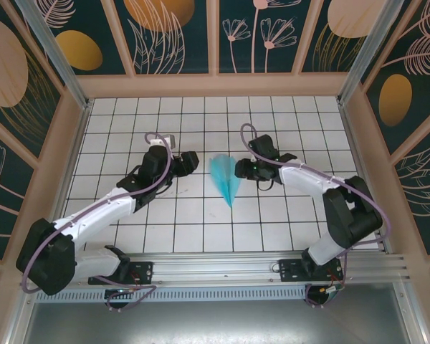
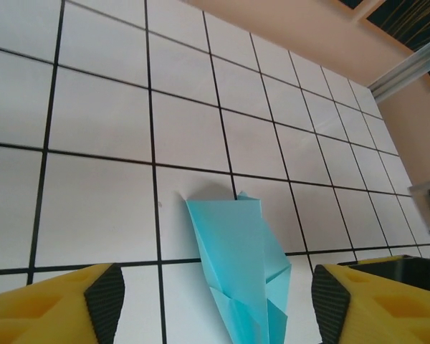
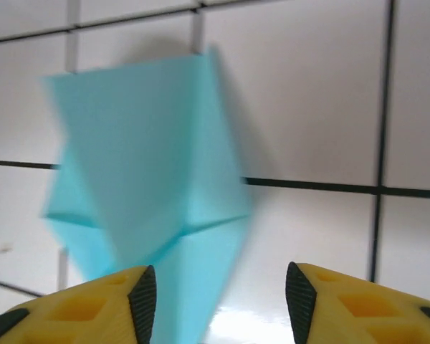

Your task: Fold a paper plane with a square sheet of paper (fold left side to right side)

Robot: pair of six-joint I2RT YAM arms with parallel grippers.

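Near the middle of the white-tiled bench [image 1: 272, 222], flat on the tiles: the paper plane [image 1: 226, 179], turquoise-blue and creased, broad end toward the far side of the bench, narrow point toward the near side; just left of the paper plane, beside its broad end and apart from the paper, the left gripper [image 1: 188, 162], spread wide with nothing held; just right of the paper plane, level with that same broad end, the right gripper [image 1: 242, 170], hard up against the paper's edge, contact impossible to tell from above, also spread open and gripping nothing; from the left wrist, the left gripper [image 2: 216, 295] low in the picture, its yellow fingers [image 2: 57, 312] and black pads [image 2: 106, 295] set well apart, the paper plane [image 2: 236, 265] lying on the tiles ahead of and between them, overlapping folded layers plain to see, no finger on the paper; from the right wrist, the right gripper [image 3: 221, 297] with yellow fingers [image 3: 344, 308] likewise parted, the paper plane [image 3: 150, 165] close ahead and blurred, its lower part running down beside the left-hand finger, a crease across its lower half, a soft shadow on the tile along its right edge; touching or merely in front of that finger, cannot tell.
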